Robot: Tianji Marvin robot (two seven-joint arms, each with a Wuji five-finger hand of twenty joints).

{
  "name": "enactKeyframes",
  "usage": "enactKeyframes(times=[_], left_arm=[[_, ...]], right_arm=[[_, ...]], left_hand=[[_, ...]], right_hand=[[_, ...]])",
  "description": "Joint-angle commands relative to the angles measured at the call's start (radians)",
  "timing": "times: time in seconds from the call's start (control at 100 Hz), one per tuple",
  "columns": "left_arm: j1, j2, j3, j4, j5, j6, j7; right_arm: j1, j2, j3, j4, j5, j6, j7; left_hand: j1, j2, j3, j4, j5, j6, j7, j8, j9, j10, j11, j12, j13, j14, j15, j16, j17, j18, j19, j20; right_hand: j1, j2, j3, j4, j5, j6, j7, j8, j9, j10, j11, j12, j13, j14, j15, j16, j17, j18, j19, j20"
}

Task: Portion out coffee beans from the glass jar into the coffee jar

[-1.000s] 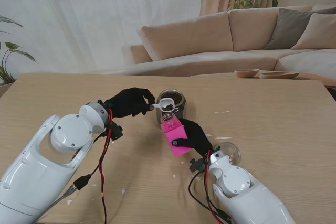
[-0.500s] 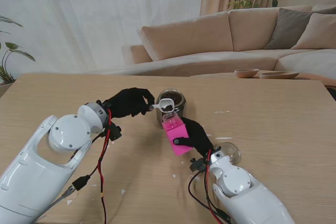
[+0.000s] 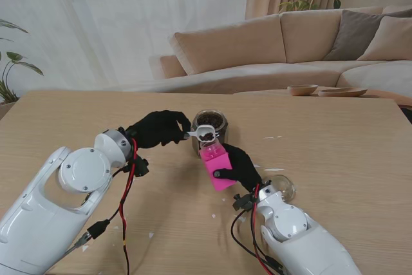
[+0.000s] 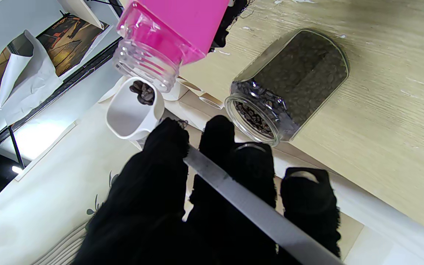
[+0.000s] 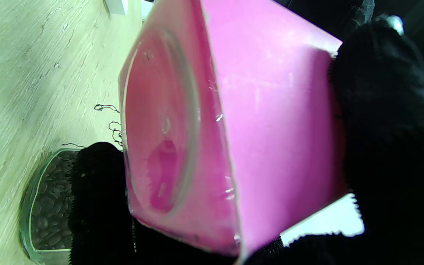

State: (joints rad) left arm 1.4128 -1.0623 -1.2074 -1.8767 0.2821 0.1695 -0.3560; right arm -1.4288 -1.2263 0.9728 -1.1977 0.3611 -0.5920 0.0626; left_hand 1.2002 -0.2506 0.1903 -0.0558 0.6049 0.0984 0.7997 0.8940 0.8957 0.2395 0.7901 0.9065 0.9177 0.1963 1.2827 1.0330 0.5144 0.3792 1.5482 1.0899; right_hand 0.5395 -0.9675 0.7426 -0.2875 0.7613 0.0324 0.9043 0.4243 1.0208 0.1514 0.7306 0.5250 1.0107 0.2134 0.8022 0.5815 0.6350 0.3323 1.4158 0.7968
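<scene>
Small part of the pink coffee jar (image 5: 271, 140) behind right hand (image 5: 388, 154) thumb.

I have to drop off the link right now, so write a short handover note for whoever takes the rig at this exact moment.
Left hand: shut on the white scoop, beans in its bowl, held at the mouth of the pink coffee jar.
Right hand: shut on the pink coffee jar, tilted toward the scoop.
Glass jar: open on the table, full of beans.
Done: one scoop loaded.
Left: tip it in; nothing visibly in the jar yet.

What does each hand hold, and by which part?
Left hand: white plastic scoop by its handle. Right hand: pink square coffee jar by its lower body.
</scene>
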Motion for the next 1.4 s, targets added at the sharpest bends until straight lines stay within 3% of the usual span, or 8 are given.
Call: enactKeyframes(times=[0.0, 0.95, 1.39], left_arm=[[0.009, -0.003, 0.000, -0.016, 0.005, -0.008, -0.014], [0.059, -0.002, -0.005, -0.055, 0.136, -0.083, 0.036], [0.090, -0.009, 0.002, -0.057, 0.239, -0.154, 0.110]], right_arm=[[-0.003, -0.003, -0.002, -0.004, -0.005, -0.003, 0.014], [0.002, -0.001, -0.010, 0.001, -0.022, -0.032, 0.005], [0.000, 0.000, -0.010, -0.004, -0.024, -0.031, 0.006]], left_hand=[[0.091, 0.063, 0.086, 0.058, 0.040, -0.035, 0.108, 0.061, -0.009, 0.027, 0.011, -0.003, 0.030, -0.018, 0.036, -0.003, 0.007, 0.017, 0.028, 0.027], [0.090, 0.066, 0.079, 0.057, 0.042, -0.044, 0.097, 0.062, -0.014, 0.021, -0.002, -0.008, 0.018, -0.015, 0.013, -0.009, -0.004, 0.010, 0.017, 0.016], [0.091, 0.069, 0.073, 0.055, 0.043, -0.054, 0.098, 0.062, -0.015, 0.014, -0.008, -0.008, 0.014, -0.014, 0.004, -0.008, -0.010, 0.006, 0.012, 0.013]], right_hand=[[0.248, 0.184, 0.326, 0.047, 0.133, -0.243, 0.186, 0.029, 0.077, -0.113, 0.099, 0.017, 0.069, -0.062, 0.096, 0.024, 0.004, -0.022, 0.031, 0.008], [0.246, 0.184, 0.328, 0.046, 0.135, -0.252, 0.187, 0.029, 0.079, -0.118, 0.097, 0.018, 0.068, -0.064, 0.099, 0.025, 0.002, -0.025, 0.032, 0.009], [0.246, 0.184, 0.328, 0.046, 0.135, -0.250, 0.187, 0.029, 0.078, -0.118, 0.096, 0.019, 0.067, -0.063, 0.100, 0.026, 0.001, -0.027, 0.034, 0.011]])
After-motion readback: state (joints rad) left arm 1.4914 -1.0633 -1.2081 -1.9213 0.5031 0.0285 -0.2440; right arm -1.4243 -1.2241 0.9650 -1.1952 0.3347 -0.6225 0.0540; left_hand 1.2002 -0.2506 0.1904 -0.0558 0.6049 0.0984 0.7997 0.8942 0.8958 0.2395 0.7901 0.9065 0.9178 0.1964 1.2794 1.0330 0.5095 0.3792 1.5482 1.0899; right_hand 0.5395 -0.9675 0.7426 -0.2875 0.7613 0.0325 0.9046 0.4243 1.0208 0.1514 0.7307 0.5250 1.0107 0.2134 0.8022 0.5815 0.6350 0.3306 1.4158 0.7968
